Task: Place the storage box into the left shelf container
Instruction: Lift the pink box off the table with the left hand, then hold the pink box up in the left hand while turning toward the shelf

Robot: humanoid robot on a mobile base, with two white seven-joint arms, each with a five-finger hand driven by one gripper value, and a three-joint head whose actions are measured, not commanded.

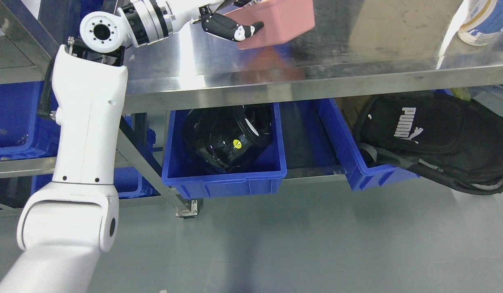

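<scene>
Above the steel desk (357, 69), the left hand (229, 26) grips the pink box (284, 20); blue bins (225, 171) lie below, left.

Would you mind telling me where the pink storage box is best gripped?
Probably by its near long wall, from the left: the pink storage box is held above the steel tabletop with that wall facing the left hand, whose fingers already lie against it.

Brushed steel table (357, 61) gleams, scuffed; pink storage box (284, 20) matt plastic; blue bins (223, 179) smooth plastic; black bag (434, 134) cloth.
</scene>
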